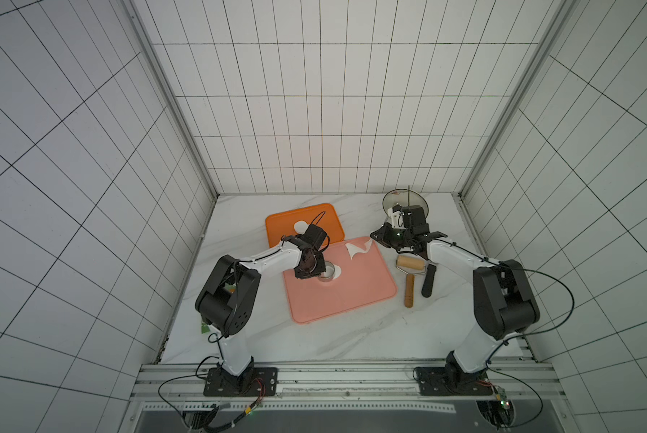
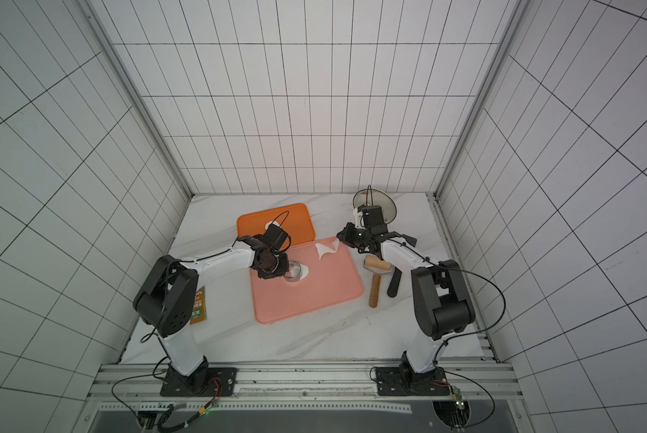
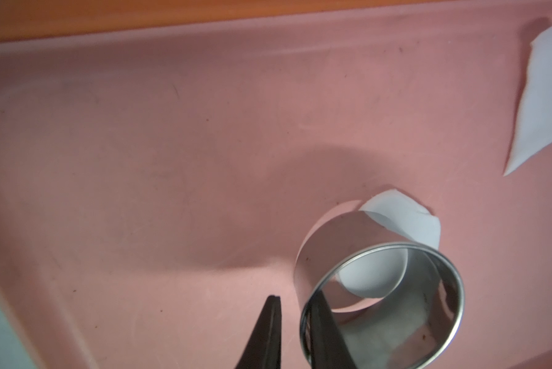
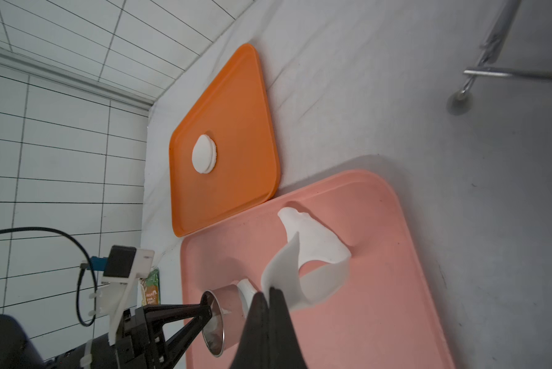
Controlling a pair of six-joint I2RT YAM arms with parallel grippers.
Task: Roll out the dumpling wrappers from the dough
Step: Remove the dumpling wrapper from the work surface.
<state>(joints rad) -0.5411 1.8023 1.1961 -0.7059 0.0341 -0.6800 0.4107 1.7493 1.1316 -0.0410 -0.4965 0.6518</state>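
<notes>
A steel ring cutter (image 3: 428, 306) stands on the pink tray (image 1: 352, 300) over a small piece of dough (image 3: 405, 220); white dough also shows inside the ring. My left gripper (image 3: 295, 297) sits astride the ring's wall. One finger is inside against the wall and the other stands clear outside, so the jaws are slightly apart. My right gripper (image 4: 265, 292) is shut on a ragged curved strip of dough (image 4: 313, 255), which is lifted at the tray's far edge (image 1: 357, 248). Round dumpling wrappers (image 4: 204, 154) lie stacked on the orange tray (image 1: 314, 217).
A wooden roller (image 1: 410, 264) and a black-handled tool (image 1: 428, 281) lie to the right of the pink tray. A round glass dish (image 1: 404, 202) stands at the back right behind my right wrist. A green packet (image 2: 198, 303) lies by the left arm.
</notes>
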